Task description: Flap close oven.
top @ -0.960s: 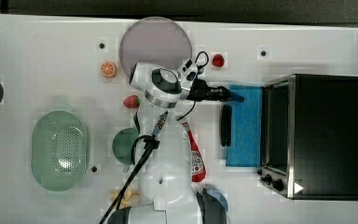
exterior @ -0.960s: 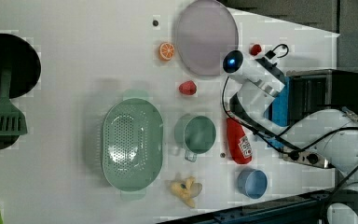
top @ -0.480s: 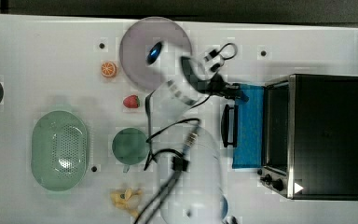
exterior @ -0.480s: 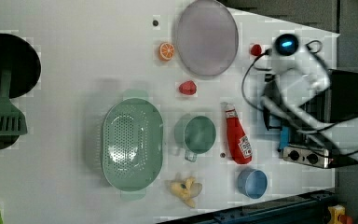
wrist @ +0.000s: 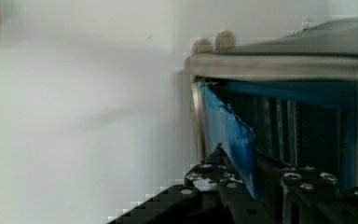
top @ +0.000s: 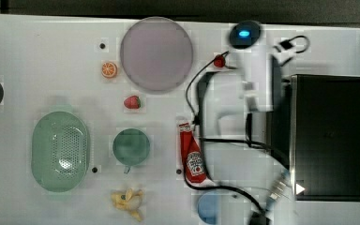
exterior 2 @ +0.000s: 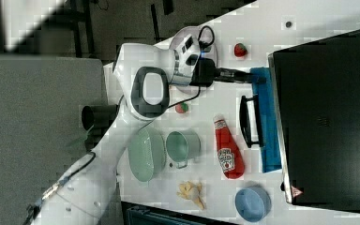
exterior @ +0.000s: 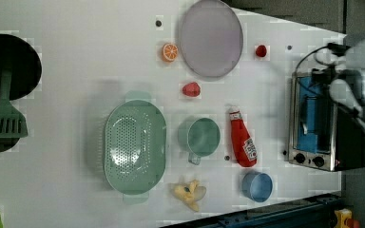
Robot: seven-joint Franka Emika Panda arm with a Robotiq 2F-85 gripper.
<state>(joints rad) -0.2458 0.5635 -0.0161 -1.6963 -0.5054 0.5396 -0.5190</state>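
Closest in, the wrist view has the gripper [wrist: 247, 186] at the blue flap [wrist: 228, 135]. The flap's edge slants up just beside the oven's silver frame, a narrow gap open between them. Whether the gripper clamps that edge or merely sits against it, I cannot tell.

In the top view, the white arm [top: 255, 79] reaches across the upper middle of the frame. Its wrist lies over the front of the oven [top: 330, 136], which fills the right side, and black cables loop below it. In the left view, the oven is at the right edge with the flap [exterior: 313, 109] inside the frame, above two black knobs [exterior: 309, 159].

The right view differs (its flap stands partly open, dark handle [exterior 2: 246, 122] toward the frame's centre). There the arm bends in from the lower left, with the gripper level at the flap's upper corner.

Farther out, a ketchup bottle [top: 193, 157] lies in the centre of the top view. Its white label has red print I cannot read. A red-and-white warning triangle [top: 300, 188] marks the oven's lower left corner. There is a faint mark on the oven's top, also unreadable.
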